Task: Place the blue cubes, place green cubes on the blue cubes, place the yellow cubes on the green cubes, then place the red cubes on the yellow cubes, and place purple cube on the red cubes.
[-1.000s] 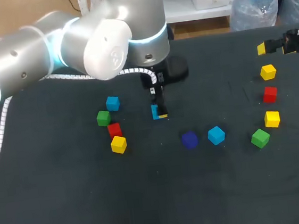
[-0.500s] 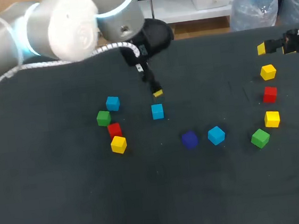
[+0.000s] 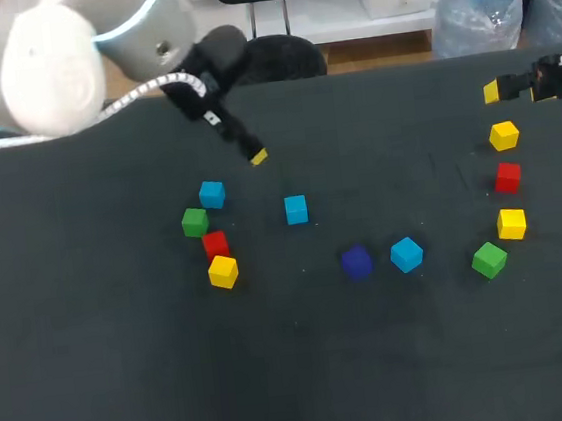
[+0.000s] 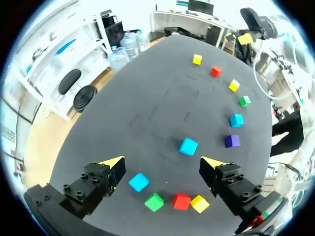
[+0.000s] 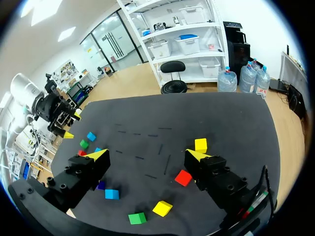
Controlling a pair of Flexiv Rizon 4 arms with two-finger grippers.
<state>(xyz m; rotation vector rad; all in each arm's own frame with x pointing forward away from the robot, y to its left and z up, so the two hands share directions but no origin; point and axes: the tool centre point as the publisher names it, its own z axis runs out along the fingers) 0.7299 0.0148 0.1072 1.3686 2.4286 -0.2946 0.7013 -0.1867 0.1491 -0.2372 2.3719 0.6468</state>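
Left gripper (image 4: 162,162) spread, nothing held, above table's (image 3: 377,361) far side, blue cube (image 3: 296,209) mid-table, right gripper (image 5: 146,154) spread at right edge

Open table (image 3: 298,370) across the lower frame, centre blue cube (image 3: 296,209) clear all round, four-cube cluster (image 3: 215,243) at left tight, perhaps touching, right-edge cubes (image 3: 506,177) loosely spaced.

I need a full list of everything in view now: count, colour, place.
blue cubes: 3, blue, one left, two near middle
green cubes: 2, green, one left, one right
yellow cubes: 3, yellow, one left, two right
red cubes: 2, red, one left, one right
purple cube: 1, purple, middle
table: 1, black, under all
left gripper: 1, yellow-tipped, open, above far left
right gripper: 1, yellow-tipped, open, far right edge
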